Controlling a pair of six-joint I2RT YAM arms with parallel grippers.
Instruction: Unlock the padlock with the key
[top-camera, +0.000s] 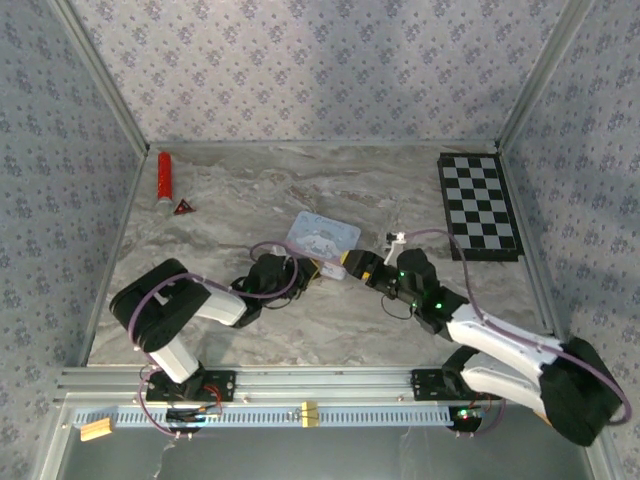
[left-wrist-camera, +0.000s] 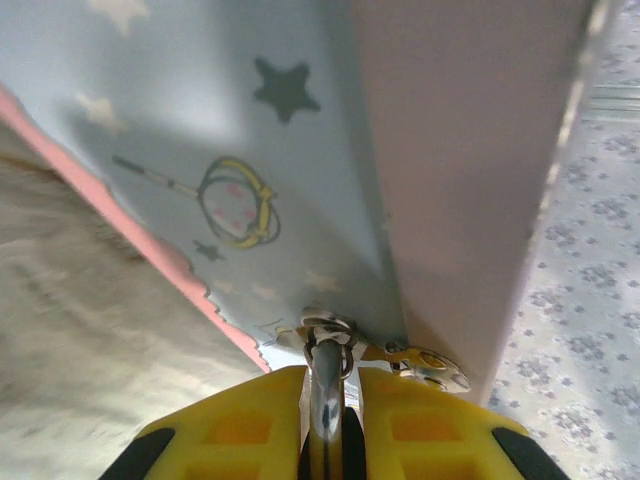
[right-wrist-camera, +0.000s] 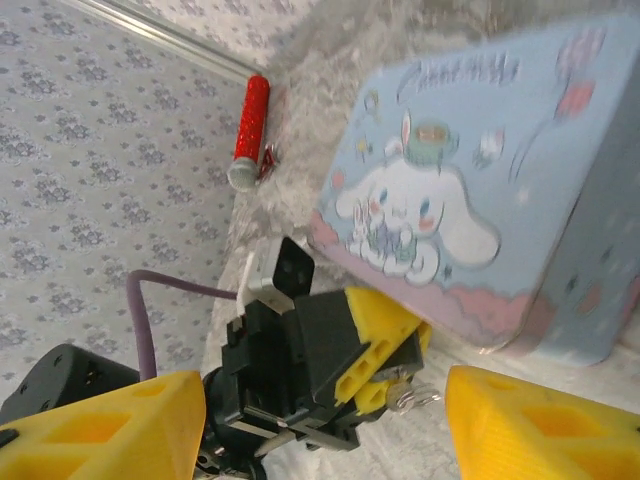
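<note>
My left gripper (left-wrist-camera: 332, 372) is nearly closed, its yellow pads (left-wrist-camera: 250, 425) pressed from both sides on the padlock (left-wrist-camera: 322, 410). In the left wrist view a bright strip of metal stands upright between the pads with a dark edge on either side of it. Just past the fingertips this metal meets a small ring (left-wrist-camera: 330, 330) at the lower corner of the pastel tin (right-wrist-camera: 470, 180). A flat metal tab with holes (left-wrist-camera: 432, 366) lies just beside the ring, against the same corner. I cannot tell which of these small parts belongs to the lock and which to the tin. The padlock therefore sits in my left gripper, at the near edge of the tin, low over the marbled desk (top-camera: 250, 200). My right gripper (right-wrist-camera: 325, 400) stands wide apart, and its two yellow fingers (right-wrist-camera: 110, 430) have nothing between them and touch nothing. It points at the tip of the left gripper, where the right wrist view shows a small glint of metal (right-wrist-camera: 408, 395) near the tin's rim. In the top view both grippers meet just in front of the tin, near the middle of the desk.
</note>
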